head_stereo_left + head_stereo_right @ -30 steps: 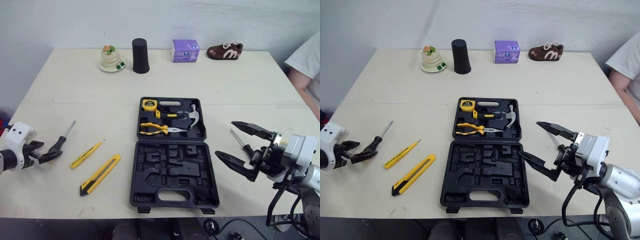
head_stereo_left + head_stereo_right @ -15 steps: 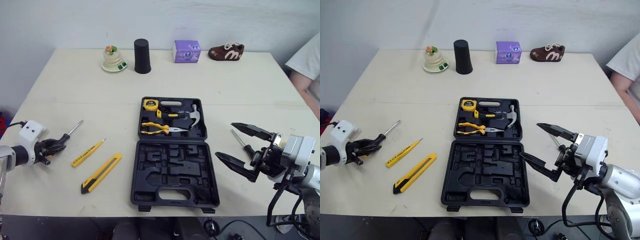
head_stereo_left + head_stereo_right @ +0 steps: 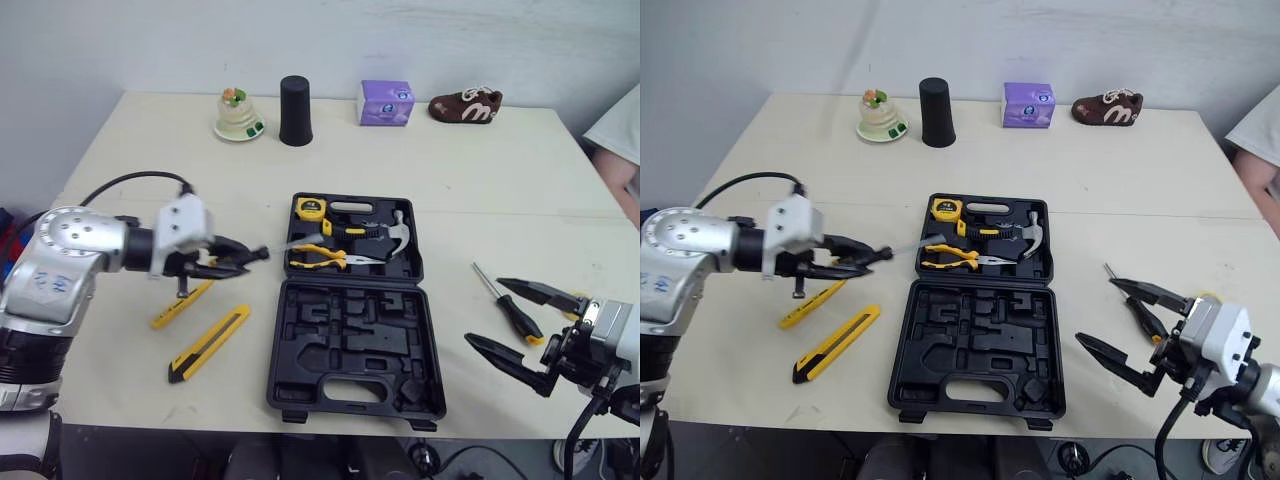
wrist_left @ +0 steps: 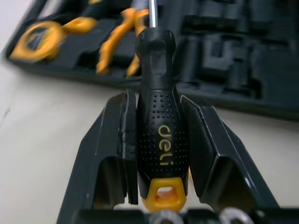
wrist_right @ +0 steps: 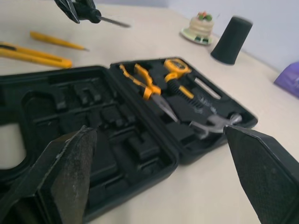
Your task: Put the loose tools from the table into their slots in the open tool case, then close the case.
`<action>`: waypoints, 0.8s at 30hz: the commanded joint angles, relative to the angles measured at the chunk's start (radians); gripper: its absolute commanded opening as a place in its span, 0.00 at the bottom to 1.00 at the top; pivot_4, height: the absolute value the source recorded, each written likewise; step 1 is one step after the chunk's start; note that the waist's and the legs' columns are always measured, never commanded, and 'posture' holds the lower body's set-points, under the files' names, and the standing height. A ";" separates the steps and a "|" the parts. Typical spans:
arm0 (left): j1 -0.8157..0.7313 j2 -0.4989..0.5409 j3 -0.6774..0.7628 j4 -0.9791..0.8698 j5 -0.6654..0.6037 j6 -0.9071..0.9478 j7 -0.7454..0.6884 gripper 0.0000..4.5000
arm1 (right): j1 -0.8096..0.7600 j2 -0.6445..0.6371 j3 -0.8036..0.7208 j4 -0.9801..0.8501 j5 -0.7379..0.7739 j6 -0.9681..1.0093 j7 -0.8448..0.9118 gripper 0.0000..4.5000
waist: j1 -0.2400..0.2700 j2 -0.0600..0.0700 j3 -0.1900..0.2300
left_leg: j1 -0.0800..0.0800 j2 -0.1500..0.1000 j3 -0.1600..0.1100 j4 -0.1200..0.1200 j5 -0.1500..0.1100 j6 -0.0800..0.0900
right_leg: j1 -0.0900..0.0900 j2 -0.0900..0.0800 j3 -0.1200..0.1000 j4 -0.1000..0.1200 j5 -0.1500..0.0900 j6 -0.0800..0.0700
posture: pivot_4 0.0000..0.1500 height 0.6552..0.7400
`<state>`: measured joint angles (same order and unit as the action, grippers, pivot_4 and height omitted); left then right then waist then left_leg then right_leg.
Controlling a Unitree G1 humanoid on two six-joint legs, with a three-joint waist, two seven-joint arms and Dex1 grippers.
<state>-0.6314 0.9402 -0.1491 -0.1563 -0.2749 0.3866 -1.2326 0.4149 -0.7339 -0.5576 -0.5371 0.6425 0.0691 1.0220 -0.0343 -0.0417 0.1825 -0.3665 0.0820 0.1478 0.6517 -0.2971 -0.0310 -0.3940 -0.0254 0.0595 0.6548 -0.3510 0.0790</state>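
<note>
left gripper [image 3: 245, 262] clamped on black screwdriver [image 4: 158, 135] — held beside open tool case [image 3: 350, 340], right gripper [image 3: 485, 313] spread wide, empty

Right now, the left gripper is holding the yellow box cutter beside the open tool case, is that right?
Not quite. The left wrist view shows the left gripper shut on the black screwdriver, not the box cutter, which lies on the table. It is beside the open tool case.
</note>
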 commanded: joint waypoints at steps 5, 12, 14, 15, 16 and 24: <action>-0.216 -0.081 -0.234 -0.127 0.122 0.131 -0.058 0.22 | 0.013 0.016 -0.038 0.006 0.016 0.009 -0.002 1.00 | 0.000 0.001 0.000 | 0.000 0.000 -0.001 0.001 0.001 0.001 | 0.001 0.001 0.002 0.001 0.001 0.002 | 1.00 1.00; -0.283 -0.234 -0.377 -0.071 0.277 0.182 0.031 0.22 | -0.007 0.049 -0.005 0.004 0.017 0.006 -0.014 1.00 | 0.005 0.003 0.001 | -0.001 0.000 -0.003 0.005 0.001 0.002 | 0.000 0.001 0.003 0.002 0.001 0.002 | 1.00 1.00; -0.294 -0.265 -0.399 -0.042 0.317 0.179 0.057 0.22 | -0.007 0.055 0.001 0.000 0.017 0.009 -0.019 1.00 | 0.006 0.003 0.002 | -0.001 0.000 -0.004 0.006 0.001 0.002 | 0.000 0.000 0.003 0.002 0.001 0.002 | 1.00 1.00; -0.298 -0.275 -0.411 -0.027 0.337 0.175 0.061 0.22 | -0.007 0.058 0.005 -0.002 0.015 0.009 -0.022 1.00 | 0.005 0.003 0.002 | -0.002 0.000 -0.004 0.006 0.001 0.002 | 0.000 0.001 0.003 0.002 0.001 0.002 | 1.00 1.00; -0.303 -0.278 -0.421 -0.013 0.359 0.167 0.067 0.22 | -0.006 0.061 0.008 -0.005 0.012 0.007 -0.024 1.00 | 0.005 0.003 0.002 | -0.001 0.000 -0.004 0.007 0.001 0.002 | 0.000 0.000 0.003 0.002 0.001 0.002 | 1.00 1.00; -0.320 -0.328 -0.456 0.052 0.442 0.163 0.069 0.22 | 0.007 0.082 0.025 -0.016 -0.001 -0.005 -0.031 1.00 | 0.006 0.003 0.002 | -0.002 0.000 -0.005 0.007 0.001 0.002 | 0.000 0.000 0.003 0.003 0.001 0.002 | 1.00 1.00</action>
<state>-0.9246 0.6193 -0.5985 -0.0985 0.1405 0.5549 -1.1535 0.4137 -0.6587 -0.5226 -0.5167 0.6372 0.0839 0.9961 -0.0281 -0.0383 0.1843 -0.3682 0.0815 0.1432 0.6588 -0.2966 -0.0286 -0.3939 -0.0254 0.0622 0.6582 -0.3498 0.0809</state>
